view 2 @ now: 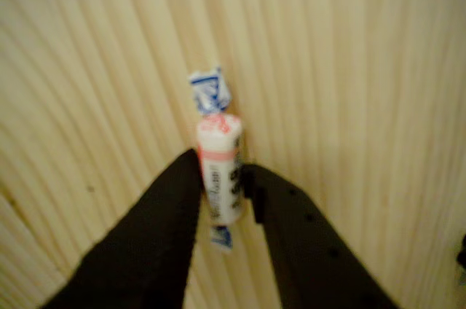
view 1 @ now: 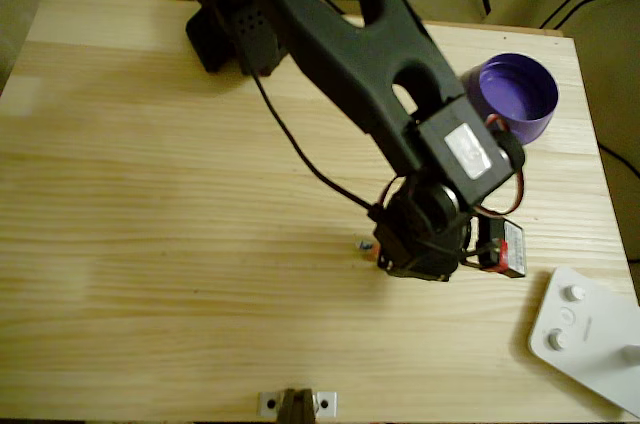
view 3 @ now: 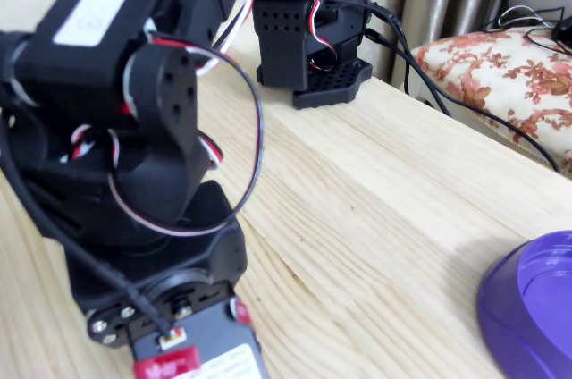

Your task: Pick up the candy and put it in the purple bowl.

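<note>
Between the two black fingers of the gripper (view 2: 222, 189) in the wrist view sits the candy (view 2: 220, 170), white with a pink band and a blue-white twisted end poking out above; both fingertips touch its sides, so it's gripped, right over the wooden table (view 2: 364, 68). Overhead, the arm (view 1: 350, 44) reaches to mid-table, purple bowl (view 1: 517, 92) well apart at the far right edge, white device with knobs (view 1: 590, 339) at the bottom right corner.

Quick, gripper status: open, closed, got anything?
Gripper: closed on the candy, one finger on each side of its wrapped middle, down at the table.
</note>
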